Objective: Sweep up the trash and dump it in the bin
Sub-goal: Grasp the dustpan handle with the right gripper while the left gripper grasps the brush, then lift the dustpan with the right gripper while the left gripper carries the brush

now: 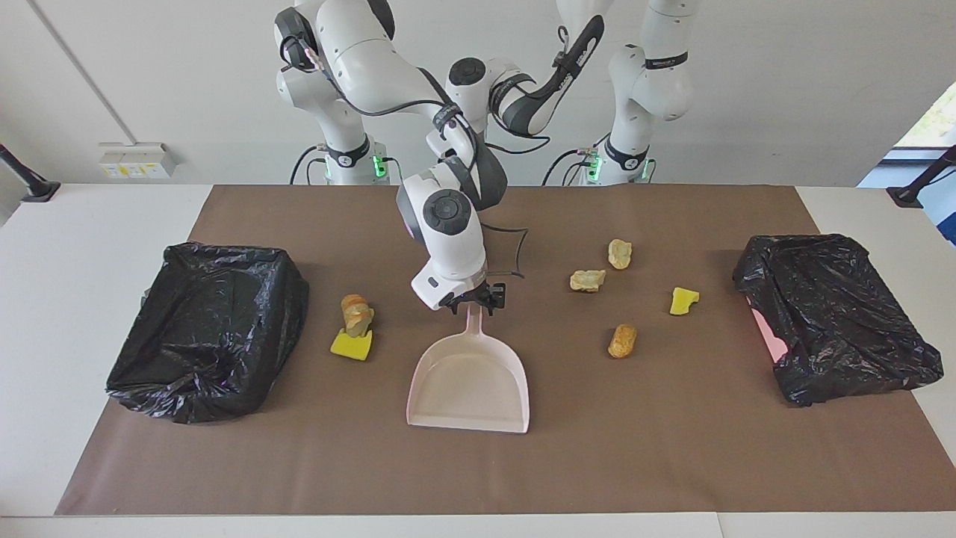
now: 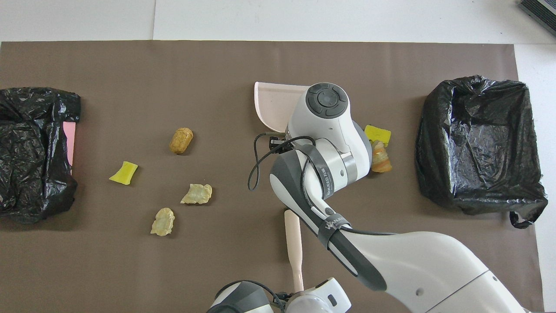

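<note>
The pale pink dustpan (image 1: 468,381) is seen flat on the brown mat (image 1: 672,448), its open mouth turned away from the robots and its handle pointed toward them. The right gripper (image 1: 474,299) is lowered onto the tip of that handle; whether the handle is actually clamped cannot be told. The left gripper (image 2: 299,293) is glimpsed only at the bottom edge of the overhead view, in line with the dustpan, with the end of a pale wooden handle (image 2: 293,243) running into it. Whether that handle is gripped cannot be told either.

The trash is scattered on both sides of the dustpan. Toward the right arm's end, just beside the dustpan, a yellow sponge chunk (image 1: 351,345) is touched by a crusty bread piece (image 1: 356,314). Toward the left arm's end, well apart from the dustpan, a brown bread lump (image 1: 622,340), a second yellow sponge chunk (image 1: 683,300) and two pale crusty pieces (image 1: 588,280) (image 1: 619,253) are spread out. The dustpan is flanked at each end of the mat by a black-bagged bin (image 1: 209,329) (image 1: 836,314).
</note>
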